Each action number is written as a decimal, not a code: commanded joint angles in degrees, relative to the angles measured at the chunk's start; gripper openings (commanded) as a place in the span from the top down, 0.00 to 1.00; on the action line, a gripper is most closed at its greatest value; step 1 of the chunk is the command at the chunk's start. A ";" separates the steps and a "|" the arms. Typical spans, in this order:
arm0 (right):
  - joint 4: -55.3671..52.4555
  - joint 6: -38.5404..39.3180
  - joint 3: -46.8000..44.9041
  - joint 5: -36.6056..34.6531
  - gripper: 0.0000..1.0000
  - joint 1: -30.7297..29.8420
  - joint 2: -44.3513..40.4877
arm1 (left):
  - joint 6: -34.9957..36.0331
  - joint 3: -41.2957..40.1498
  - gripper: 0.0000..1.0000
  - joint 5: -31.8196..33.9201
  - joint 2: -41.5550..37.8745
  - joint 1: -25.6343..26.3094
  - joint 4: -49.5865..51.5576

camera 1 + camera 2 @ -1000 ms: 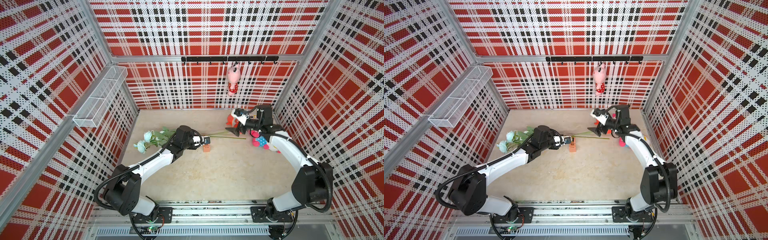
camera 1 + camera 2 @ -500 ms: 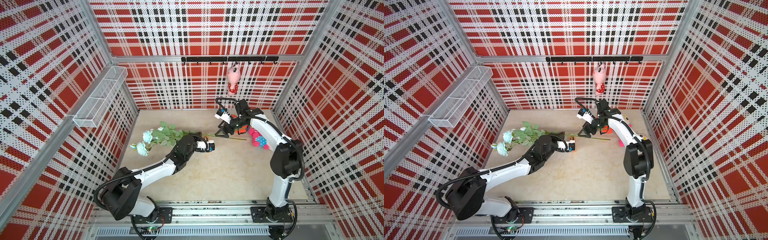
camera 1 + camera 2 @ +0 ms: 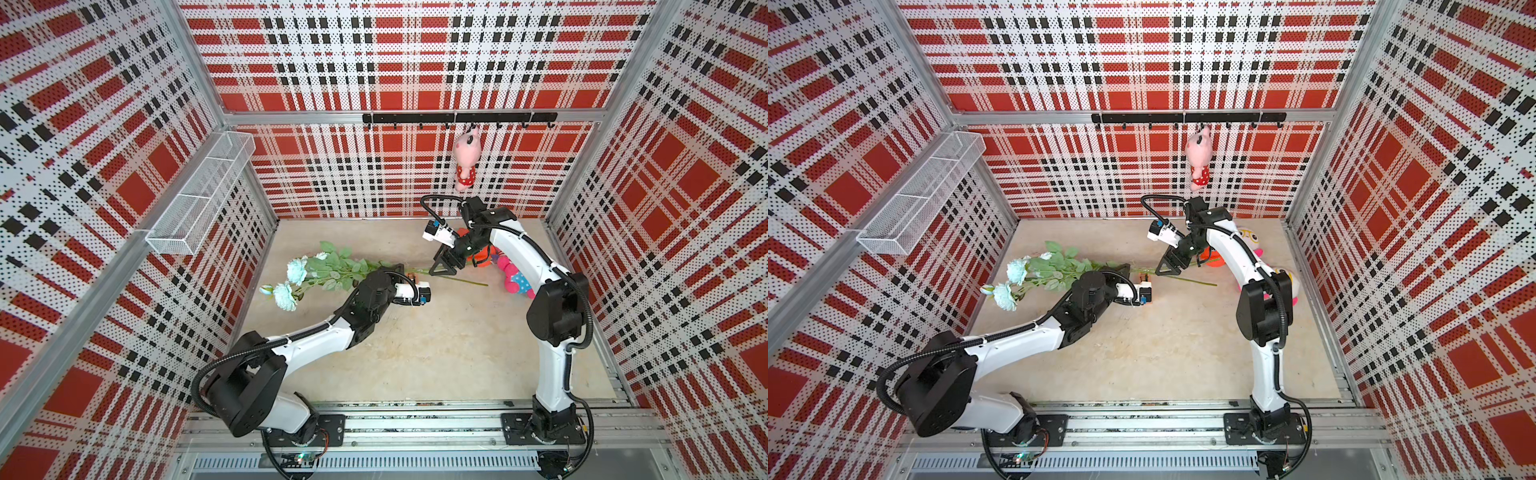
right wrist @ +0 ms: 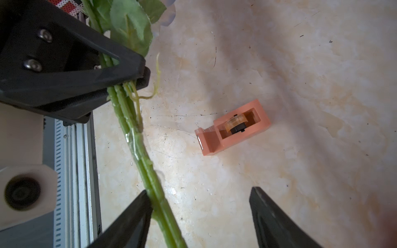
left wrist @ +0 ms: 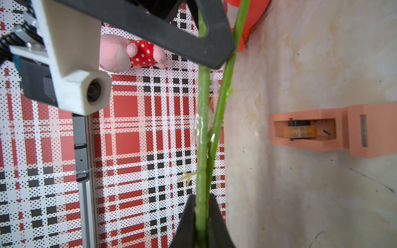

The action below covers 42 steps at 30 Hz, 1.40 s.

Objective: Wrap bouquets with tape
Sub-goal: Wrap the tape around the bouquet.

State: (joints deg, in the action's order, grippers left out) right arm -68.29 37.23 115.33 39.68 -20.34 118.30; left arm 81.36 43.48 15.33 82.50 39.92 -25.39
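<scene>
The bouquets [image 3: 297,270] [image 3: 1017,270], pale blue roses with green leaves, are held well above the floor. My left gripper [image 5: 202,199] [image 3: 397,268] is shut on the long green stems [image 5: 203,128]. A bit of clear film clings to the stems [image 4: 139,154] between the two grippers. My right gripper [image 4: 199,190] [image 3: 442,270] [image 3: 1169,270] is open astride the stems farther along. One of its fingers [image 4: 137,206] touches them and the other stands well apart. The tape [image 4: 234,128] [image 5: 311,131], a roll in a peach-orange block, lies on the floor beside the stems. It is hidden in both top views.
Colourful plush toys [image 3: 515,278] and an orange plush [image 3: 482,257] lie by the right wall behind my right arm. A pink plush [image 3: 465,162] hangs from the black hook rail [image 3: 415,117]. A wire basket [image 3: 199,199] juts from the left wall.
My right gripper has swung left from the plush toys to the stems, and its jaws have narrowed. The left arm has raised and shifted the bouquets, and its wrist now covers the tape from above.
</scene>
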 commanded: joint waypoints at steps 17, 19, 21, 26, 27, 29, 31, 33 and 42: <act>0.62 4.09 0.28 -4.60 0.21 -2.86 -2.22 | -4.59 2.34 1.00 -8.62 -0.85 -3.07 -1.05; 0.87 3.67 0.80 -6.22 0.22 -3.12 -1.64 | -4.93 2.55 1.00 -8.81 -0.77 -3.33 -1.07; 1.19 2.87 1.27 -7.26 0.27 -3.13 -1.16 | -5.24 2.52 1.00 -9.05 -0.84 -3.61 -1.07; 3.71 2.69 1.15 -8.54 0.53 -3.17 -0.09 | -6.80 3.02 1.00 -11.49 -1.25 -4.13 -0.60; 4.80 2.51 0.64 -8.96 0.62 -3.17 -0.17 | -7.27 3.03 1.00 -12.09 -1.54 -4.23 -0.56; 7.69 2.25 -0.80 -10.50 0.78 -3.18 -0.72 | -8.33 3.13 1.00 -13.58 -2.25 -4.53 -0.61; 10.28 2.01 -1.94 -11.92 0.86 -3.22 -1.29 | -9.38 3.03 1.00 -14.31 -2.93 -4.94 -0.62; 12.89 1.97 -3.00 -12.61 0.96 -3.21 -1.96 | -10.42 2.97 0.96 -15.04 -3.38 -5.37 -1.00; 31.33 4.79 -16.45 -9.57 1.00 -3.23 -8.98 | -21.95 -2.92 0.52 -19.04 -8.67 -8.05 -15.86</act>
State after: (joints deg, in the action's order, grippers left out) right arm -47.66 40.86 102.13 30.68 -24.36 113.32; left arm 65.95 42.00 0.60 77.60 32.73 -30.65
